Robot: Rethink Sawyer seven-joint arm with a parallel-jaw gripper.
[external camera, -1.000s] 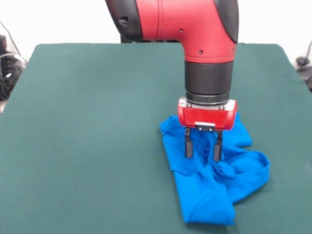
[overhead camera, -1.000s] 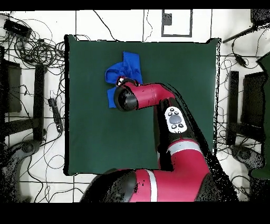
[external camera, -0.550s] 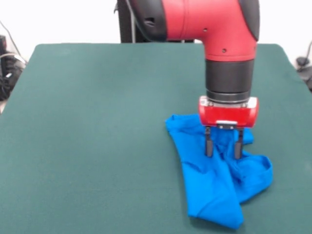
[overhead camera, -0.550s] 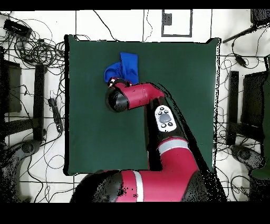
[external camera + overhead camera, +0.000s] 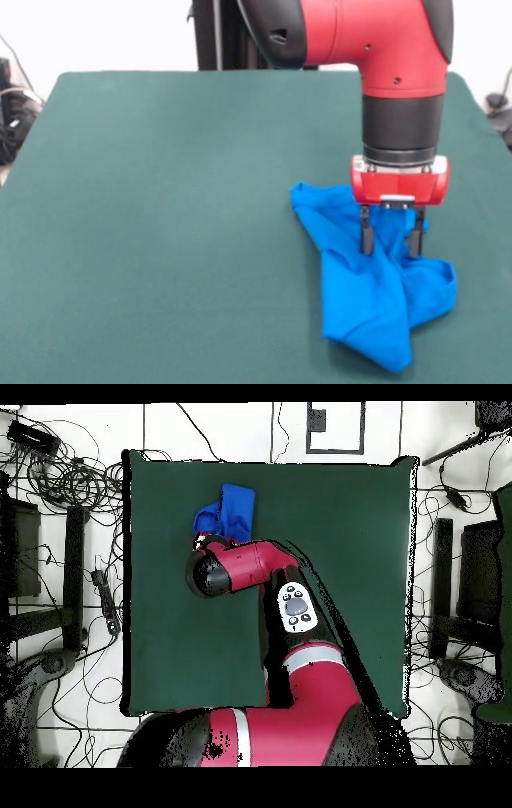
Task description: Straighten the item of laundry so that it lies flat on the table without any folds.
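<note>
The item of laundry point(image 5: 364, 292), a bright blue shirt, lies bunched and folded over itself on the dark green table point(image 5: 160, 200), at the near right in the front view. My gripper point(image 5: 391, 243) points down at a slight tilt over the shirt's upper part. Its two black fingers point(image 5: 366, 238) stand apart, with their tips sunk into the cloth. A loop of the shirt sticks out to the right of the fingers. From overhead the shirt point(image 5: 230, 506) shows near the table's point(image 5: 330, 534) top edge, and the arm's wrist covers the gripper.
The red arm point(image 5: 250, 569) reaches across the table from the bottom in the overhead view. Cables and stands lie on the floor around the table point(image 5: 60, 474). The table's right edge is close to the shirt in the front view.
In the front view the gripper has travelled to the right, and the shirt has slid along with it. The finger spacing looks the same.
</note>
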